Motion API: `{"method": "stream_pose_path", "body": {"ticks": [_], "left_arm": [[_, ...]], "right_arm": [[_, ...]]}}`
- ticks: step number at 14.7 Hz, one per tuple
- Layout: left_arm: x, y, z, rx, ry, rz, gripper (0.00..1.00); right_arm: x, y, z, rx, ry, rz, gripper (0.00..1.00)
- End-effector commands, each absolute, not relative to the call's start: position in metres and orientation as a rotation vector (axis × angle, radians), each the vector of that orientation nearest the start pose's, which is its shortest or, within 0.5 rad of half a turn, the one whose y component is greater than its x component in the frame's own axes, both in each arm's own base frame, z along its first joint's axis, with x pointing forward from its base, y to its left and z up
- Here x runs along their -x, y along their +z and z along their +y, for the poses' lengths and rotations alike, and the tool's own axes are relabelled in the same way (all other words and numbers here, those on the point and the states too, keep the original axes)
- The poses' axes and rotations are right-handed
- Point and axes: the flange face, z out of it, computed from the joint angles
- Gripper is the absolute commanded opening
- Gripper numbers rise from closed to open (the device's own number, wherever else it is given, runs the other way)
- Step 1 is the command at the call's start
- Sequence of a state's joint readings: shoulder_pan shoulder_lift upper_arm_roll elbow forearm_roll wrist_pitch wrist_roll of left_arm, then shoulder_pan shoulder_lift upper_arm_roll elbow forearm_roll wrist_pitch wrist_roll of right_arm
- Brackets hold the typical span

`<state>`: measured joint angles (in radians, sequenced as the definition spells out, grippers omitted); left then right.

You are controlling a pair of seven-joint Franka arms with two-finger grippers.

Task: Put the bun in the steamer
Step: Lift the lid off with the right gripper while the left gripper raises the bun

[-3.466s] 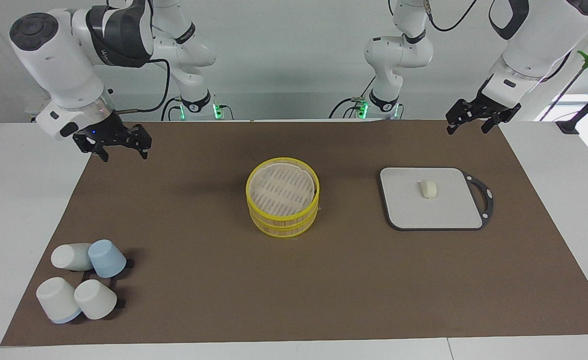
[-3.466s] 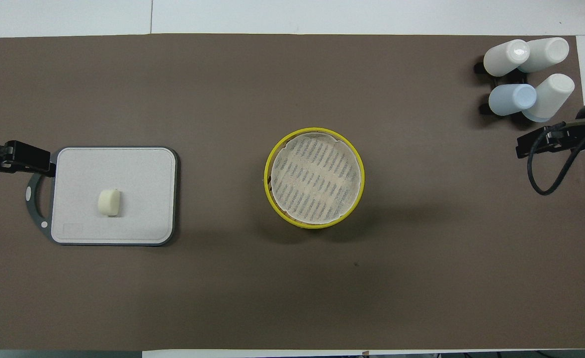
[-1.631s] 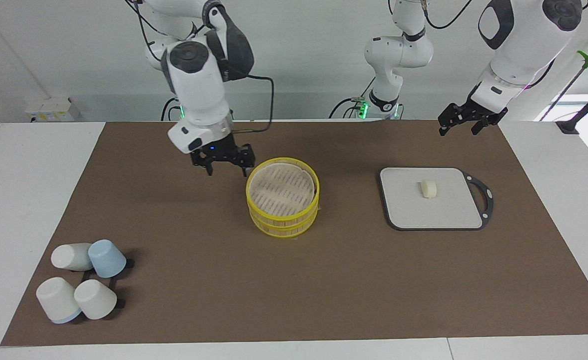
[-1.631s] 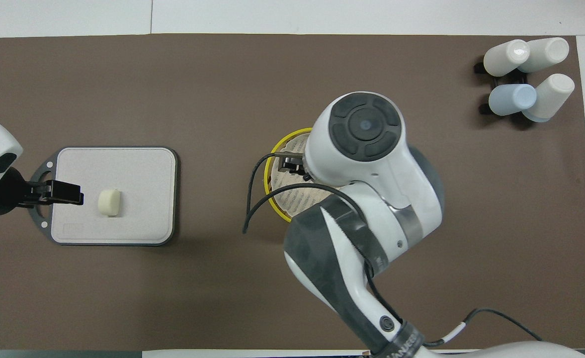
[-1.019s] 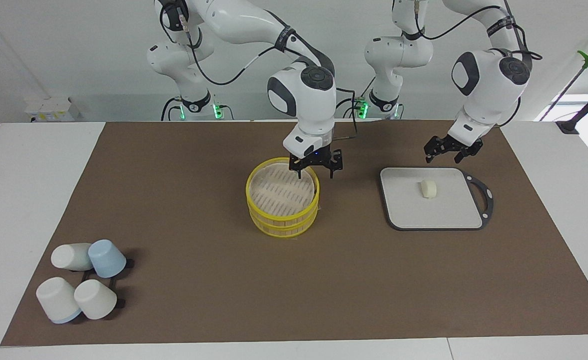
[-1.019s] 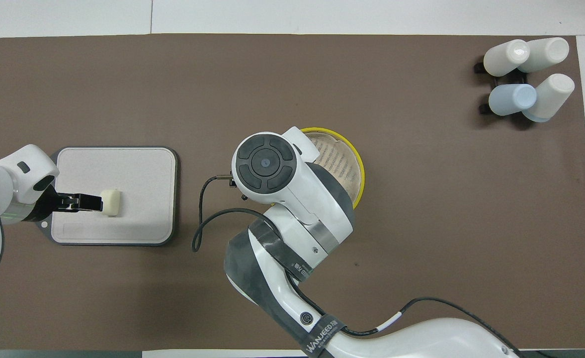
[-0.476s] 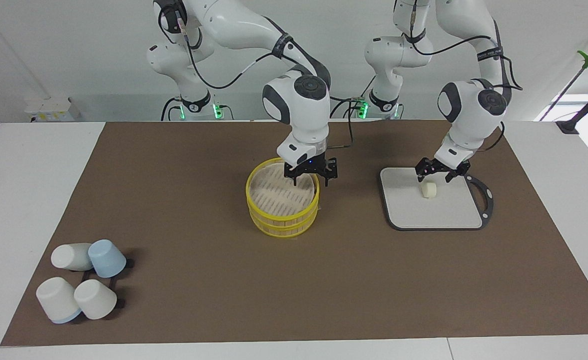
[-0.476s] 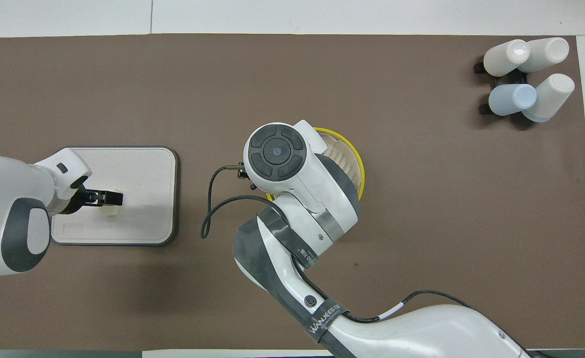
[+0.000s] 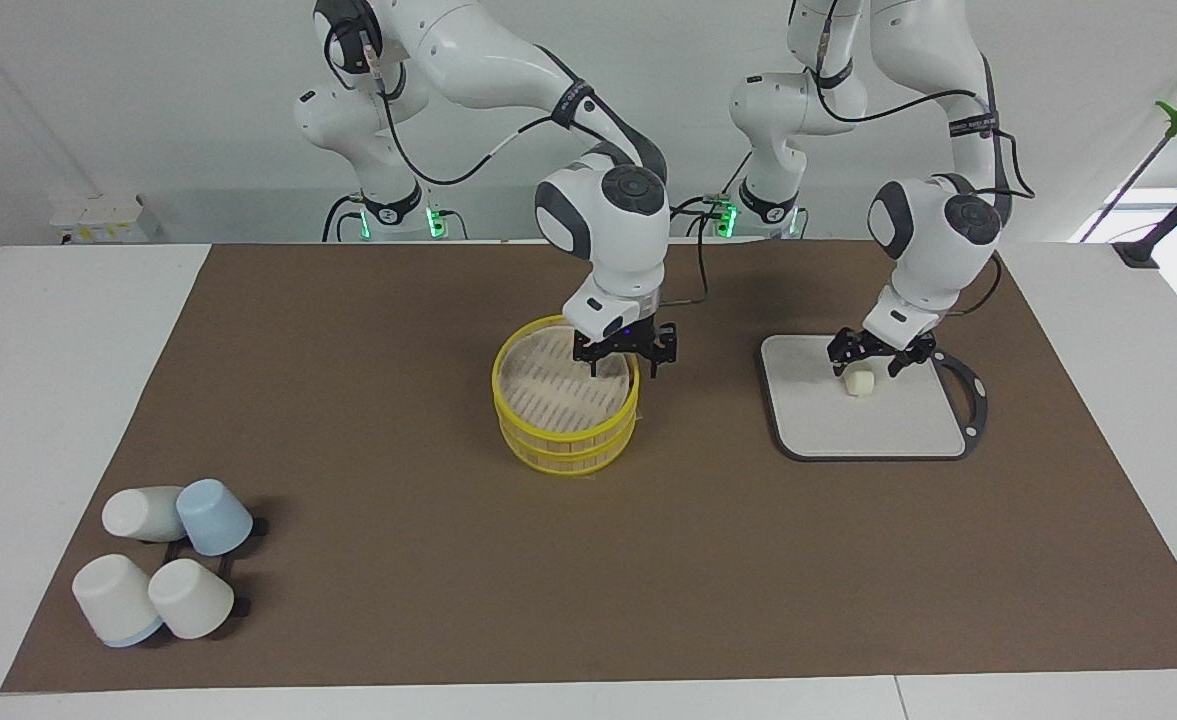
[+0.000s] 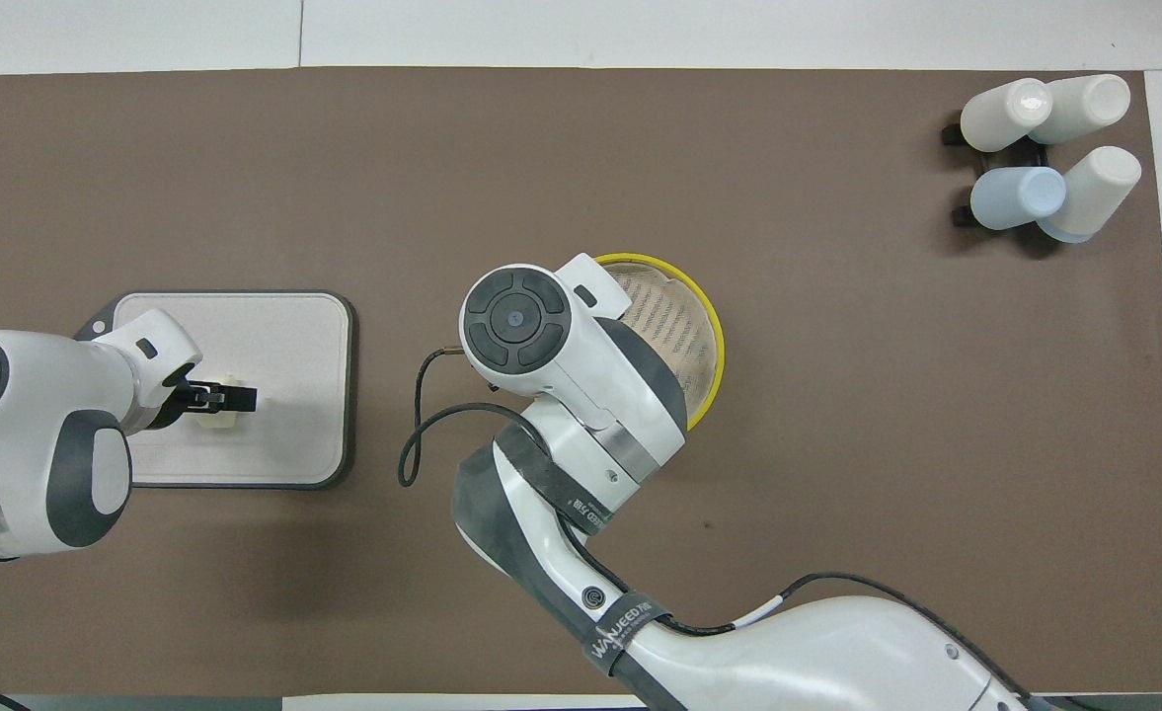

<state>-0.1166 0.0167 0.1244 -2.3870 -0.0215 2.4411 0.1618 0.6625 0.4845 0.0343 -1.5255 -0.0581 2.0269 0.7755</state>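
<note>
Bun on the board, both arms down low

Nearest the robots: left jaws low over the grey board [image 9: 898, 425] toward the left arm's end of the bench [image 9: 48, 350], spread apart with a tip on either side of the bun [image 9: 858, 383], not clamped on it yet. Bun itself a small cream lump sitting on the board's half nearer the robots, well apart from the steamer [image 9: 563, 440]. Mid-bench on the brown mat [image 9: 398, 600]: yellow-rimmed steamer, two tiers, pale slatted top. Right jaws down at its rim, on the part nearer the robots and toward the left arm's end; can't tell whether apart or pinched on the rim. Farthest out, at the right arm's end: a cluster of white and blue cups [image 9: 163, 560] lying tipped on a small dark rack.
</note>
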Motion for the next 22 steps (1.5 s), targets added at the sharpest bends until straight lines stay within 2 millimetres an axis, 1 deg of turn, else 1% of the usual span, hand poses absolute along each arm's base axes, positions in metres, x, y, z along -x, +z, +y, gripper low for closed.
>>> {"method": "stream_pose_path", "body": {"ticks": [1,2,3,4,5,6,7,9,11,12,13,14,15,16,17,18,19,20,21,22], "left_arm": [[-0.497,0.314,0.007,3.132,-0.087,0.243,0.76],[-0.497,0.314,0.007,3.132,-0.087,0.243,0.54],[-0.497,0.314,0.007,3.132,-0.087,0.243,0.39],[-0.497,0.314,0.007,3.132,-0.087,0.243,0.28],[-0.497,0.314,0.007,3.132,-0.085,0.243,0.25],[-0.497,0.314,0.007,3.132,-0.085,0.245,0.25],[-0.497,0.314,0.008,3.132,-0.083,0.241,0.25],[-0.5,0.317,0.008,3.133,-0.08,0.236,0.25],[-0.505,0.322,0.003,3.135,-0.049,0.236,0.25],[-0.511,0.33,0.001,3.138,-0.021,0.236,0.25],[-0.518,0.343,-0.002,3.14,0.006,0.234,0.26],[-0.524,0.355,-0.006,3.144,0.03,0.192,0.27],[-0.531,0.369,-0.02,3.145,0.043,0.159,0.27],[-0.536,0.382,-0.042,3.147,0.053,0.12,0.27],[-0.542,0.389,-0.06,3.144,0.07,0.055,0.27],[-0.549,0.402,-0.089,3.139,0.07,-0.004,0.27],[-0.555,0.411,-0.108,3.137,0.072,-0.054,0.27],[-0.56,0.423,-0.127,3.136,0.074,-0.106,0.27],[-0.566,0.435,-0.15,3.142,0.069,-0.145,0.27],[-0.571,0.445,-0.171,3.165,0.069,-0.206,0.27]], "right_arm": [[-0.538,0.386,0.437,3.2,-0.044,0.068,0.0],[-0.543,0.394,0.438,3.202,-0.066,0.049,0.0],[-0.545,0.402,0.44,3.196,-0.07,0.053,0.0],[-0.549,0.406,0.436,3.195,-0.068,0.065,0.0],[-0.553,0.415,0.435,3.183,-0.083,0.071,0.0],[-0.56,0.423,0.429,3.175,-0.091,0.08,0.0],[-0.567,0.43,0.423,3.171,-0.101,0.053,0.0],[-0.583,0.443,0.398,3.178,-0.1,-0.066,0.0],[-0.6,0.456,0.364,3.183,-0.113,-0.189,0.0],[-0.614,0.463,0.34,3.178,-0.128,-0.225,0.0],[-0.623,0.468,0.318,3.178,-0.128,-0.221,0.0],[-0.633,0.474,0.294,3.18,-0.139,-0.205,0.0],[-0.643,0.475,0.273,3.184,-0.143,-0.228,0.0],[-0.65,0.477,0.253,3.184,-0.149,-0.283,0.0],[-0.655,0.479,0.239,3.185,-0.152,-0.334,0.0],[-0.659,0.479,0.227,3.203,-0.148,-0.327,0.0],[-0.659,0.479,0.219,3.22,-0.14,-0.319,0.0],[-0.657,0.482,0.218,3.226,-0.132,-0.312,0.0],[-0.655,0.483,0.216,3.232,-0.117,-0.284,0.0],[-0.653,0.482,0.216,3.239,-0.104,-0.219,0.0]]}}
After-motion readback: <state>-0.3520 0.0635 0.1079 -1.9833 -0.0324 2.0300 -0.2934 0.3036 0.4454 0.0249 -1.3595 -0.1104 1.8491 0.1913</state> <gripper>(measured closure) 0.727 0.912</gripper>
